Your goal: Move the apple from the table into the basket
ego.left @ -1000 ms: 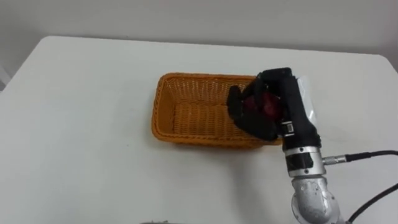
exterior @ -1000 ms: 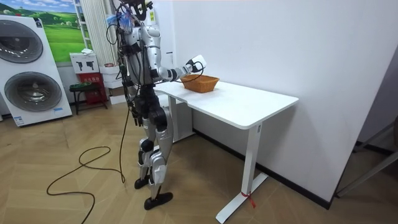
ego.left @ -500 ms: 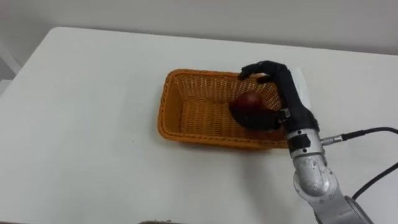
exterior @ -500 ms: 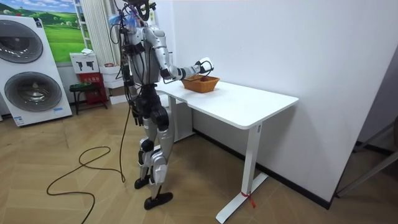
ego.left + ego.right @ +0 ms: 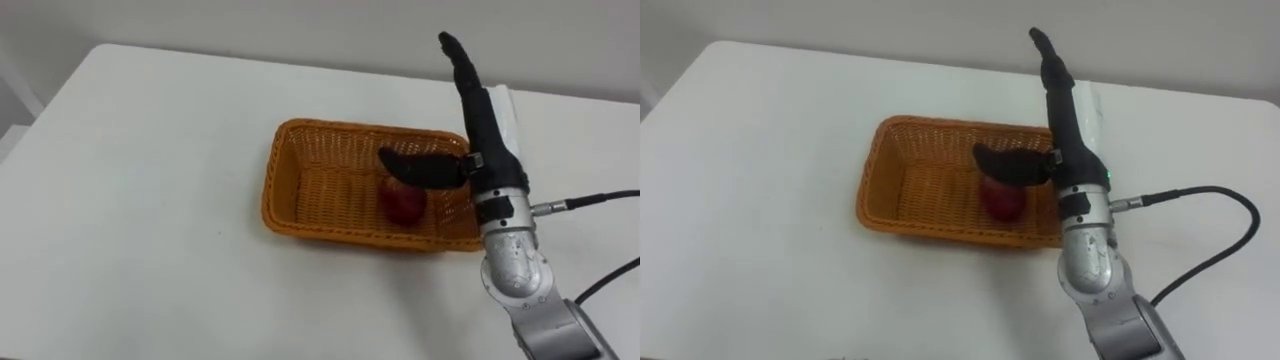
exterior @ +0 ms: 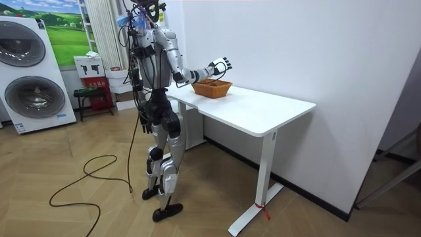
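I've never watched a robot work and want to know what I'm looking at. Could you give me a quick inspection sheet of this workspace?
surface: white table, bare around the basket.
job's things: red apple lies inside the orange wicker basket, toward its right end.
clutter: nothing seen.
hands: right hand open, fingers straight, raised over the basket's right end, holding nothing.
cables: only the robot's own, one off the right forearm, one across the floor.
surroundings: white wall behind the table; washing machines and wood floor in the room view.
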Motion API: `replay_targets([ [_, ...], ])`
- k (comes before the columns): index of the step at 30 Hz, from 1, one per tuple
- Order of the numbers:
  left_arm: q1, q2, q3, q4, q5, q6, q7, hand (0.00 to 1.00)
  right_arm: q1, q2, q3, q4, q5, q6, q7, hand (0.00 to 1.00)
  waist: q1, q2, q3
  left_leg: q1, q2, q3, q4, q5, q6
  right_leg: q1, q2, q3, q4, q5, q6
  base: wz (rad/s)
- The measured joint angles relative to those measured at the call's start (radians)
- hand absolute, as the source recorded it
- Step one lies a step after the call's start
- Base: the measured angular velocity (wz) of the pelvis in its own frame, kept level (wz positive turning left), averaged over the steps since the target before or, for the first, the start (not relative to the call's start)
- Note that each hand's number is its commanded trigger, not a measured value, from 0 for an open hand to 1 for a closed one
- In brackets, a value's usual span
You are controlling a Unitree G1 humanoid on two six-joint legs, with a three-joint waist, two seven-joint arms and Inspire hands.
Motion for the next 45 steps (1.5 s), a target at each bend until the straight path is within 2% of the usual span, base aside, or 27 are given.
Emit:
replay_targets([
  [4,0.005,0.001,0.000,-0.020,-0.001,-0.001,0.000,0.00,0.000,0.000,-0.028,-0.004,0.015,-0.001,-0.033,0.00,-0.004,-0.002,0.0006,0.002,-0.001,-0.015,-0.001,0.000,0.000,0.001,0.000,-0.003,0.002,0.000,0.000,0.04],
  [7,0.009,0.003,0.001,-0.041,-0.001,-0.003,0.001,0.00,0.000,-0.001,-0.070,-0.004,0.027,-0.006,-0.067,0.00,-0.009,-0.004,0.0021,0.001,-0.002,-0.010,-0.001,0.000,0.000,0.000,0.000,-0.002,-0.002,0.000,0.000,0.03],
  [10,0.017,0.004,0.040,-0.043,0.000,-0.004,0.009,0.00,0.011,-0.001,-0.118,-0.005,0.066,-0.018,-0.112,0.00,-0.016,-0.003,0.0014,0.001,-0.001,-0.009,-0.001,0.000,0.000,0.003,0.000,-0.003,-0.001,0.000,0.000,0.00],
  [12,0.028,0.005,0.063,-0.043,-0.001,-0.004,0.026,0.00,0.011,-0.001,-0.164,-0.005,0.069,-0.020,-0.155,0.00,-0.033,-0.002,0.0011,0.001,-0.001,-0.009,-0.001,0.000,0.000,0.003,0.000,-0.005,0.001,0.000,0.000,0.03],
  [15,0.057,0.009,0.092,-0.046,-0.004,-0.006,0.036,0.00,0.037,-0.001,-0.267,0.000,0.096,-0.041,-0.239,0.00,-0.055,0.001,-0.0023,0.002,-0.001,-0.002,0.000,0.000,0.000,0.005,0.000,-0.004,0.001,0.000,0.000,0.01],
  [18,0.093,0.009,0.130,-0.045,-0.003,-0.006,0.052,0.00,0.066,-0.001,-0.391,0.059,0.160,-0.061,-0.322,0.00,-0.091,0.000,-0.0031,0.016,-0.003,-0.013,-0.001,0.000,0.000,0.014,-0.001,-0.012,0.001,0.000,0.000,0.08],
  [19,0.107,0.015,0.131,-0.043,-0.004,-0.005,0.057,0.00,0.088,-0.001,-0.435,0.108,0.185,-0.064,-0.360,0.00,-0.100,0.002,-0.0095,0.017,-0.002,-0.013,-0.001,0.000,0.000,0.017,-0.001,-0.012,0.001,0.000,0.000,0.05],
  [21,0.116,0.014,0.143,-0.040,-0.003,-0.004,0.063,0.00,0.125,0.000,-0.486,0.183,0.222,-0.062,-0.406,0.00,-0.115,-0.001,-0.0126,0.020,-0.001,-0.012,-0.001,0.000,0.000,0.018,0.000,-0.013,0.006,0.000,0.000,0.00],
  [24,0.117,0.010,0.177,-0.039,-0.003,-0.001,0.068,0.00,0.199,0.003,-0.553,0.268,0.305,-0.058,-0.465,0.00,-0.119,-0.001,-0.0108,0.028,0.001,-0.010,-0.014,0.000,0.000,0.014,0.002,0.000,0.002,0.000,0.000,-0.17],
  [26,0.118,0.010,0.196,-0.041,-0.004,0.003,0.075,0.00,0.221,0.003,-0.612,0.313,0.412,-0.057,-0.515,0.00,-0.147,0.005,-0.0091,0.017,0.001,0.003,-0.018,0.000,0.000,0.013,0.002,0.004,0.003,0.000,0.000,-0.02],
  [28,0.119,0.011,0.209,-0.059,-0.003,0.009,0.087,0.00,0.227,0.003,-0.664,0.394,0.500,-0.058,-0.553,0.00,-0.158,0.003,-0.0096,0.022,0.001,0.014,-0.018,0.000,0.000,0.011,0.002,0.014,0.006,0.000,0.000,-0.04],
  [33,0.119,0.010,0.252,-0.098,0.005,0.011,0.099,0.00,0.242,0.003,-0.788,0.619,0.763,-0.060,-0.569,0.00,-0.194,-0.004,-0.0108,0.018,0.000,0.014,-0.019,0.000,0.000,0.009,0.001,0.030,0.007,0.000,0.000,-0.02],
  [35,0.118,0.003,0.302,-0.123,0.029,0.011,0.100,0.00,0.255,0.012,-0.855,0.752,0.895,-0.058,-0.567,0.00,-0.207,-0.008,-0.0123,0.016,-0.001,0.014,-0.019,0.000,0.000,0.009,0.001,0.034,0.005,0.000,0.000,0.07],
  [37,0.118,0.002,0.329,-0.136,0.030,0.012,0.100,0.00,0.264,0.028,-0.905,0.805,0.967,-0.057,-0.569,0.00,-0.208,-0.006,-0.0123,0.012,-0.002,0.022,-0.019,0.000,0.000,0.002,0.001,0.053,0.004,0.000,0.000,-0.16],
  [41,0.118,0.004,0.343,-0.140,0.026,0.017,0.098,0.00,0.284,0.053,-0.921,0.901,1.007,-0.055,-0.568,0.00,-0.215,0.002,-0.0100,0.012,-0.002,0.038,-0.018,0.000,0.000,-0.006,0.001,0.069,0.005,0.000,0.000,-0.19],
  [43,0.118,0.004,0.343,-0.142,0.023,0.017,0.097,0.00,0.295,0.066,-0.921,0.915,1.007,-0.034,-0.568,0.00,-0.219,0.004,-0.0086,0.013,-0.002,0.040,-0.018,0.000,0.000,-0.007,0.001,0.080,0.005,0.000,0.000,0.00],
  [45,0.118,0.004,0.343,-0.137,0.028,0.018,0.097,0.00,0.294,0.071,-0.909,0.952,1.006,-0.031,-0.565,0.00,-0.219,0.005,-0.0084,0.012,-0.003,0.040,-0.018,0.000,0.000,-0.008,0.001,0.086,0.003,0.000,0.000,-0.03],
])
